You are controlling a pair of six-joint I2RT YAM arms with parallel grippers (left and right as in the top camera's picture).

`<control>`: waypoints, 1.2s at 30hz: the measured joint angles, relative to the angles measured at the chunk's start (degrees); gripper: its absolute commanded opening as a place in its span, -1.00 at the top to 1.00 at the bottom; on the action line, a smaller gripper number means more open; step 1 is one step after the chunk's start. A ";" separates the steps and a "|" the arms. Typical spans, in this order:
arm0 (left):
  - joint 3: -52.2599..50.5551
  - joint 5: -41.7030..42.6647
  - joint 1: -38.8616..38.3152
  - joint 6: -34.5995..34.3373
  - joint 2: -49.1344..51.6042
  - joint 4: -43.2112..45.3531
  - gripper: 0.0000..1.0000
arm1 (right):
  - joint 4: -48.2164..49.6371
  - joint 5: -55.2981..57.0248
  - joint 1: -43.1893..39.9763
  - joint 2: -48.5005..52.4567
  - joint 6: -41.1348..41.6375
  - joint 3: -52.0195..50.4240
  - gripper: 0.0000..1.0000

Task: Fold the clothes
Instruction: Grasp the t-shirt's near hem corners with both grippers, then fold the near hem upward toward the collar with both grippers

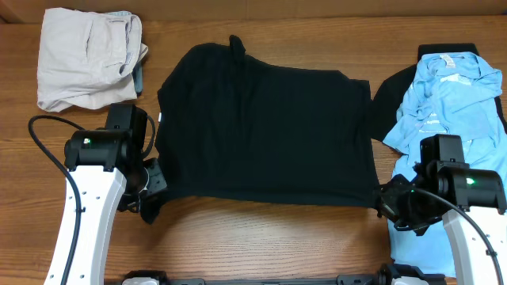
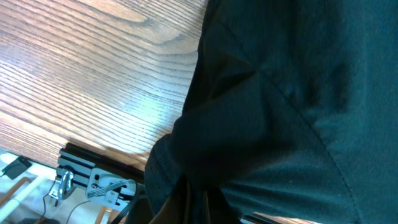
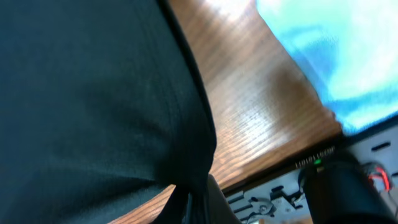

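Black shirt (image 1: 265, 131) was mid-worktop (image 1: 261, 237), near edge held up off the table, no fold yet. Left claw (image 1: 149, 207) pinched near-left hem corner, right claw (image 1: 385, 199) pinched near-right corner. Beige trousers (image 1: 83, 59) heaped far left, blue T-shirts (image 1: 447, 95) heaped right, both judged pending.

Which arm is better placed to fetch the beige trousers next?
Left, probably. The beige trousers lie at the far left, just beyond the left gripper, which must first release its corner of the black shirt. The right gripper holds the opposite corner, across the table.
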 measured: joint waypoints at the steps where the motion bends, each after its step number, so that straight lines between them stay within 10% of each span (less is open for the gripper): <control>1: -0.26 0.00 0.00 -0.20 -0.31 0.04 0.92 | 0.09 -0.02 0.02 -0.15 0.57 -0.83 0.92; 30: -4.92 0.87 -0.11 0.85 20.61 48.74 0.91 | 47.32 -1.03 0.09 21.46 -3.78 -4.37 0.92; 36: -5.03 0.35 -0.09 1.53 26.05 56.68 0.19 | 52.87 -0.35 0.07 29.73 -4.22 -4.37 0.78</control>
